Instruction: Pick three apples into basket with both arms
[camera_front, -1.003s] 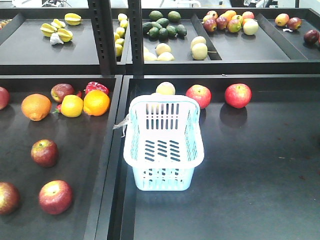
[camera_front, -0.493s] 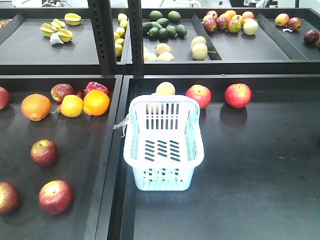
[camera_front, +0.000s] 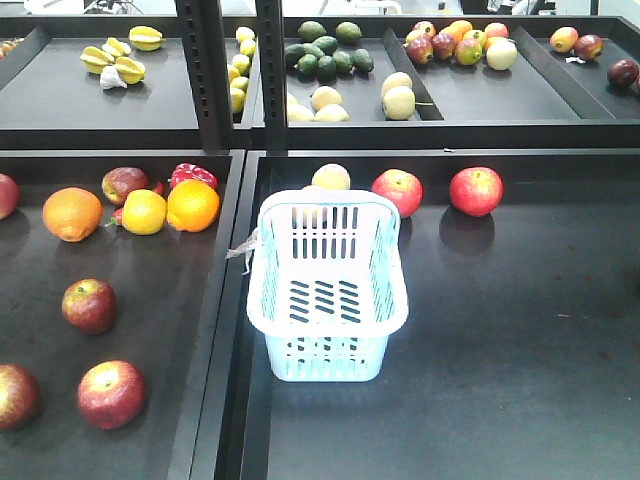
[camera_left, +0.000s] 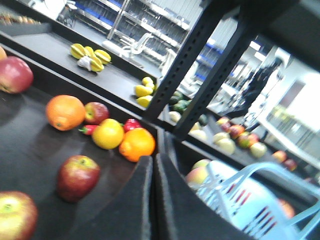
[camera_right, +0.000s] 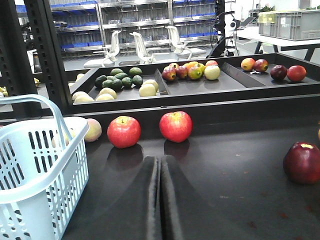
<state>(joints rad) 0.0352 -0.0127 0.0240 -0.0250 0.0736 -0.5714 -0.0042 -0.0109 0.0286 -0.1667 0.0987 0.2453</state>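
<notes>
The pale blue basket (camera_front: 325, 355) stands empty in the middle, at the left edge of the right tray (camera_front: 500, 340). No apple is in it yet, so the job looks to be at its very start. The left gripper (camera_left: 153, 161) has its two fingers pressed together and holds nothing. The right gripper (camera_right: 160, 160) is the same, closed up with nothing in it. So each gripper needs to open wide before it goes to any fruit. A good first pick for the left arm is the left apple (camera_left: 77, 176), which sits on the left tray (camera_front: 160, 300), well apart from the oranges (camera_front: 193, 205). The right arm can go for the middle apple (camera_right: 123, 131) and then the right apple (camera_right: 175, 126), which sit near each other by the back wall. Come down from above, put one finger on each side of the round middle, and squeeze softly, because an apple can roll away. Lift it higher than the basket rim, stay clear of the arched handle (camera_right: 55, 117), and let go low inside. It seems safest if only one arm is over the basket at a time, so they do not bump.
</notes>
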